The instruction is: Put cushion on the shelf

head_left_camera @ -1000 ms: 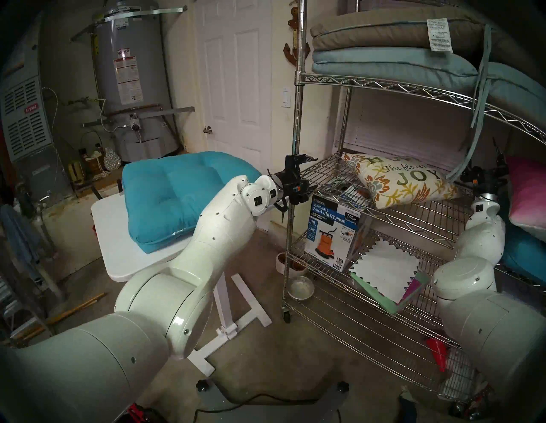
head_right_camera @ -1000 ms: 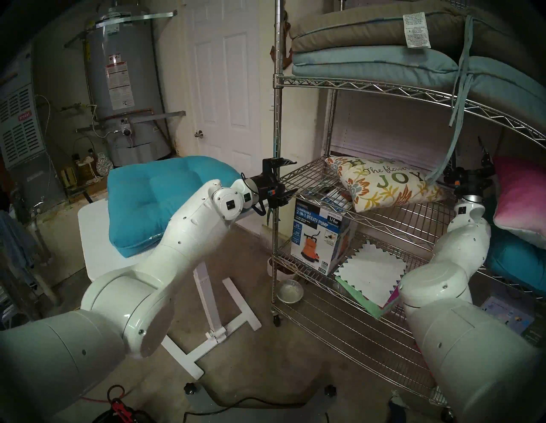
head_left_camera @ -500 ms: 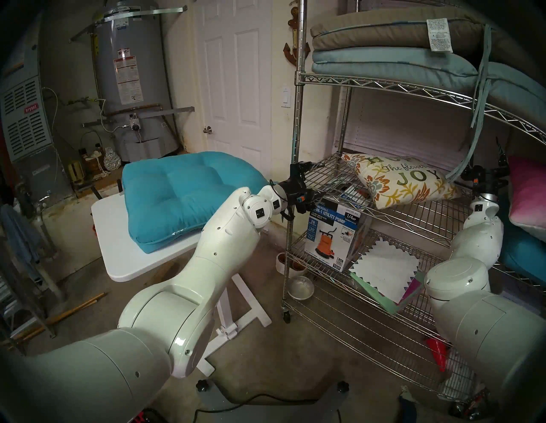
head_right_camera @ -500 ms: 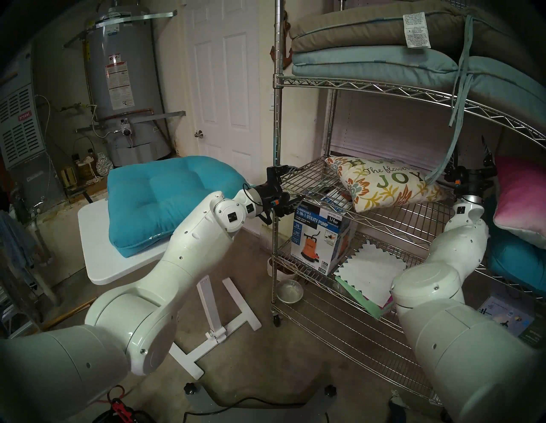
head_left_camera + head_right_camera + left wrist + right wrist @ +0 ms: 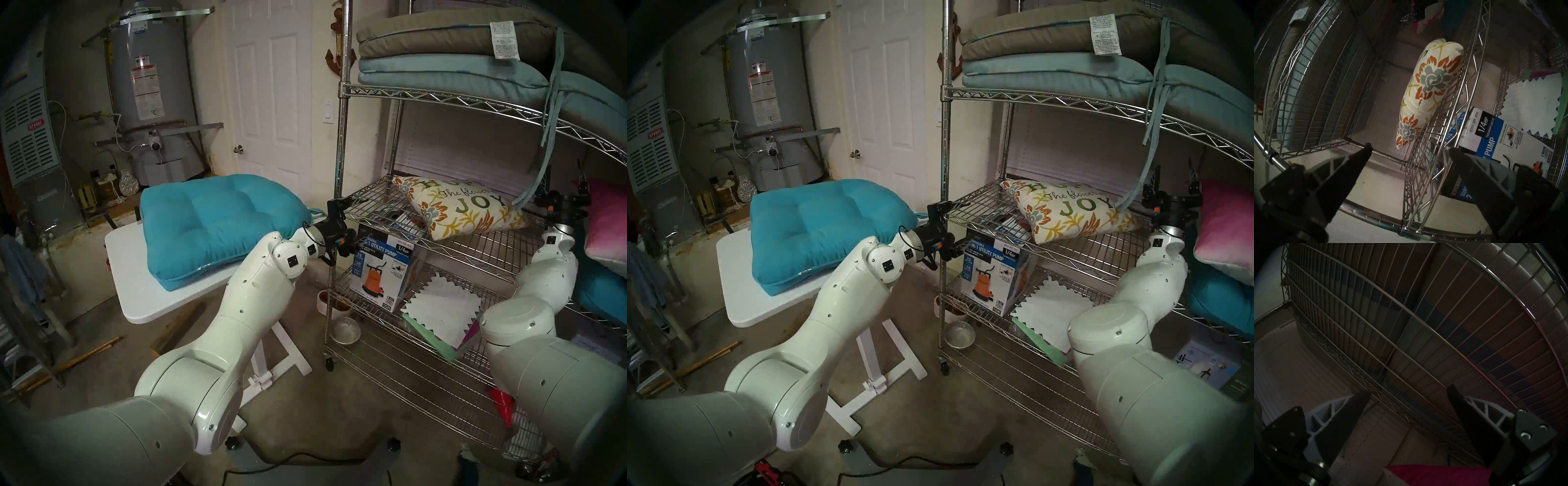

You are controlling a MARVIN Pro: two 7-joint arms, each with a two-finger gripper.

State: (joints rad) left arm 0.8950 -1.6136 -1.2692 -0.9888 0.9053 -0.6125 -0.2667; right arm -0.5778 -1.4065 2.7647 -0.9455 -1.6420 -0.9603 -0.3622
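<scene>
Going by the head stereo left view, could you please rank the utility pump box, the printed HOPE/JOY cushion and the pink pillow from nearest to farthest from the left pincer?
1. Utility pump box: just right of and below the left pincer, on the lower tier.
2. Printed cushion: further right, on the middle tier.
3. Pink pillow: far right edge, beside the right pincer.

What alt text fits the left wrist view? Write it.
A cream floral cushion lies on a chrome wire shelf, seen sideways past the open, empty left hand. A utility pump box sits on the tier below.
</scene>
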